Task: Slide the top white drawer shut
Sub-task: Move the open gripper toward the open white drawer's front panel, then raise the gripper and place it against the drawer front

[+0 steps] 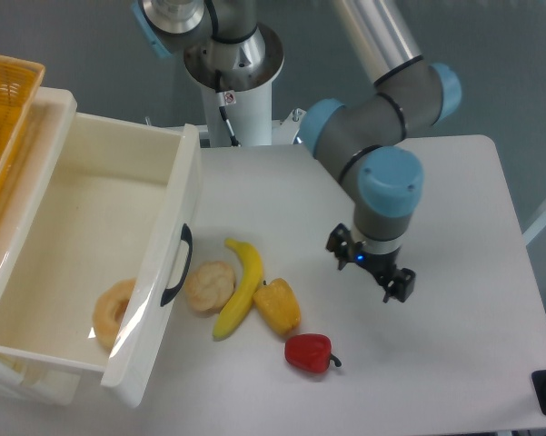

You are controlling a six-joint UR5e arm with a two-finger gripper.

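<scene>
The robot arm (382, 86) was built of smooth silver-grey metal tubes joined by darker grey rounded joint housings, each closed with a light blue cap. Its white column base (241, 95) carried a wide silver collar, a small white label with a red mark, and a thin black cable running down its front. The wrist ended in a small black gripper (371, 263) with a tiny blue light glowing on it.
</scene>
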